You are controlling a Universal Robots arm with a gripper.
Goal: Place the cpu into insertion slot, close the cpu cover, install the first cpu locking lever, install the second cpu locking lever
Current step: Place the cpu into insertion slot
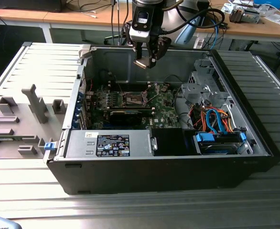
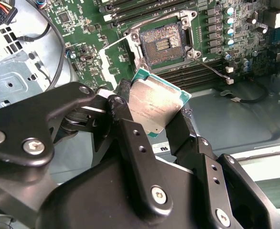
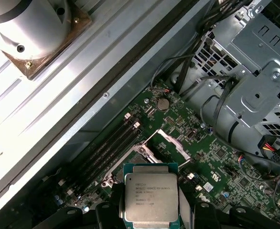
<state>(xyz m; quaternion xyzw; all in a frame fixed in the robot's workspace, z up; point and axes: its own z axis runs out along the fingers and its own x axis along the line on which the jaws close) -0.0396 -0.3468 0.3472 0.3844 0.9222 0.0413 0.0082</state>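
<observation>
Gripper (image 2: 154,109) clamps the cpu (image 2: 155,101) by 2 edges above the empty insertion slot (image 2: 162,43); I judge any tilt could damage it

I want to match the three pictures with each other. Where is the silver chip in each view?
Exterior view: the chip hangs high in the middle, above the open computer case.
Second wrist view: the chip is tilted, with the square socket beyond it.
First wrist view: the chip faces the camera, covering part of the board.
Shared landmark: the green board.
</observation>
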